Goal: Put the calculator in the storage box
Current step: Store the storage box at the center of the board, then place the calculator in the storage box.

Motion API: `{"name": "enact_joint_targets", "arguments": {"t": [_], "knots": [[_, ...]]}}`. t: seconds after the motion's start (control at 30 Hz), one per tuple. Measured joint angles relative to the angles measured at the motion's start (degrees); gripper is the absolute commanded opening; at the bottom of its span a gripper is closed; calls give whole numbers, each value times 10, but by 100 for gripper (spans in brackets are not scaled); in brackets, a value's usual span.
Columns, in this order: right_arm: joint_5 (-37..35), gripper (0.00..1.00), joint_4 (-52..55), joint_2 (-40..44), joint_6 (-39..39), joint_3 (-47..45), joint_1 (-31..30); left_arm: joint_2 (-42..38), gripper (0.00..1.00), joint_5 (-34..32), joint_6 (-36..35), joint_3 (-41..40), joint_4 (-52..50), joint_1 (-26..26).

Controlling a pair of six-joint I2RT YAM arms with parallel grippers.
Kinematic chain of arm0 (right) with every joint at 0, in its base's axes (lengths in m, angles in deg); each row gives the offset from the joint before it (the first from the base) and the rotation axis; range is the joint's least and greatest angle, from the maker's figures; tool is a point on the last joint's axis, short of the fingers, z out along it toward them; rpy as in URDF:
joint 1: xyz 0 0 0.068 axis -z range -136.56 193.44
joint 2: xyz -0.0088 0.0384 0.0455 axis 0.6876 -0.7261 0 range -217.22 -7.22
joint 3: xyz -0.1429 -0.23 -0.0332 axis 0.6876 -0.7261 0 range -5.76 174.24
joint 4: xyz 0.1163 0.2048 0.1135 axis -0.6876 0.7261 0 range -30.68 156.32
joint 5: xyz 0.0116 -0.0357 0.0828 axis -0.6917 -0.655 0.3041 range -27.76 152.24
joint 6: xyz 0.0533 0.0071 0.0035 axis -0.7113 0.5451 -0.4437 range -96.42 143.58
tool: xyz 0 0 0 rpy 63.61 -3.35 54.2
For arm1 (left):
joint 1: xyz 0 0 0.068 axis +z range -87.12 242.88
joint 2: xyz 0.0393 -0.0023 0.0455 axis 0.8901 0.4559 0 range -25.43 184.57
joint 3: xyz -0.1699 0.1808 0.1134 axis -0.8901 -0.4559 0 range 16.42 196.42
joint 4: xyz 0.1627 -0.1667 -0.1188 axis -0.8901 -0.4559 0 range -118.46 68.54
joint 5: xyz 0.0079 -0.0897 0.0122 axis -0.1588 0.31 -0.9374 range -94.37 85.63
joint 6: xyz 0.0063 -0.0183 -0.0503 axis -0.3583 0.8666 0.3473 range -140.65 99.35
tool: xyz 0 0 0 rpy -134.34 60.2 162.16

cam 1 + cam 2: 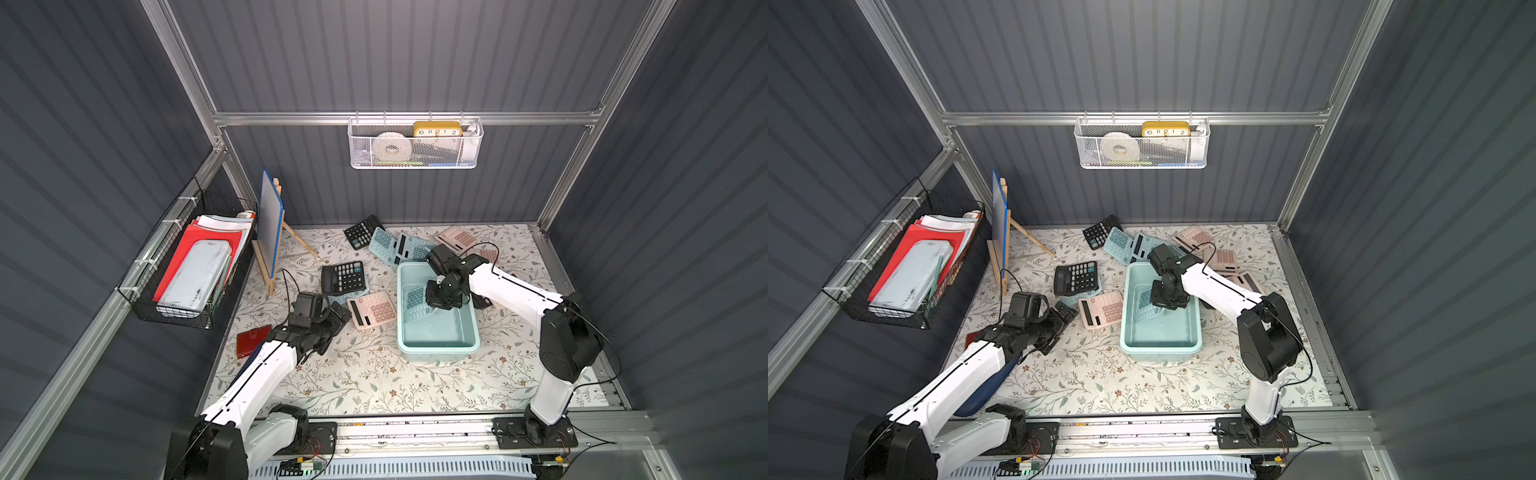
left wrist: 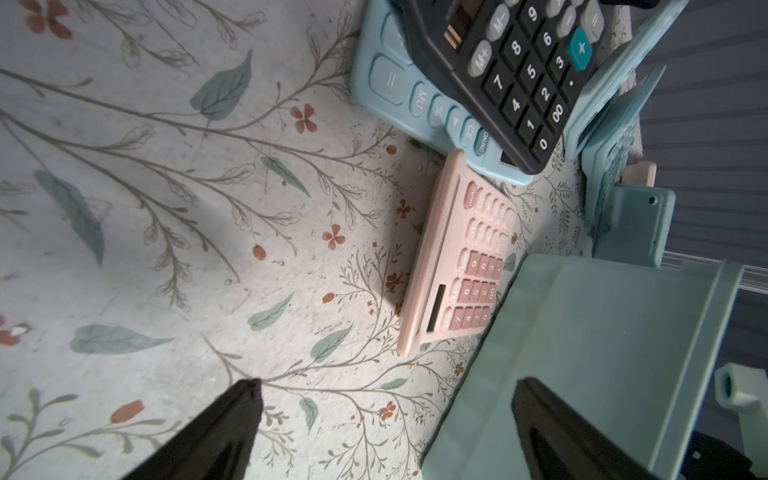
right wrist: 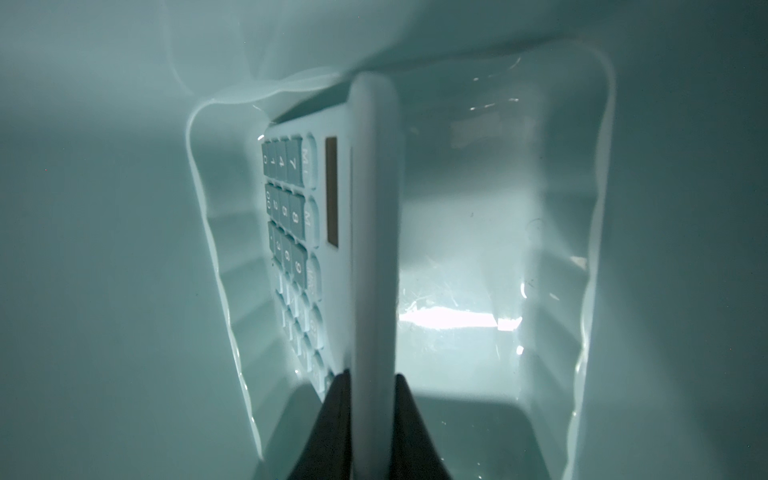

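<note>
- Beside the storage box (image 1: 436,353) on the bench (image 1: 374,374): pink calculator (image 1: 372,309), black calculator (image 1: 344,277)
- Inside the box, tilted on edge: pale blue calculator (image 3: 374,249), clamped by right end effector (image 3: 370,378)
- Wide apart and empty: left end effector (image 2: 386,381)

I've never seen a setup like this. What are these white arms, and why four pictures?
Two white robot arms with pincer grippers work at a flowered table. Two pictures look down from one overhead camera pair; two come from cameras on the wrists. A black calculator, a pink calculator and others lie scattered. The right gripper is shut on a blue calculator, held on edge inside the mint storage box. The left gripper hangs open and empty above the table.
</note>
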Motion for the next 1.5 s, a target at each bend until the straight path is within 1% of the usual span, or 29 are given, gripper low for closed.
{"name": "enact_joint_targets", "arguments": {"t": [0.3, 0.77, 0.97, 1.27, 1.5], "knots": [[1, 0, -19, -5, -11, 0, -5, -20, 99, -29, -4, 0, 2, 0], [-28, 0, -37, -5, -26, 8, -50, -26, 99, -79, -4, 1, -14, 0], [-36, 0, -37, -5, -22, 10, -57, -30, 99, -94, 3, 1, -15, 0], [-42, 0, -38, -5, -15, 11, -57, -38, 99, -100, 12, 1, -15, -1], [-52, 0, -39, -5, -16, 9, -58, -26, 99, -84, 8, 16, -12, -12]]}}
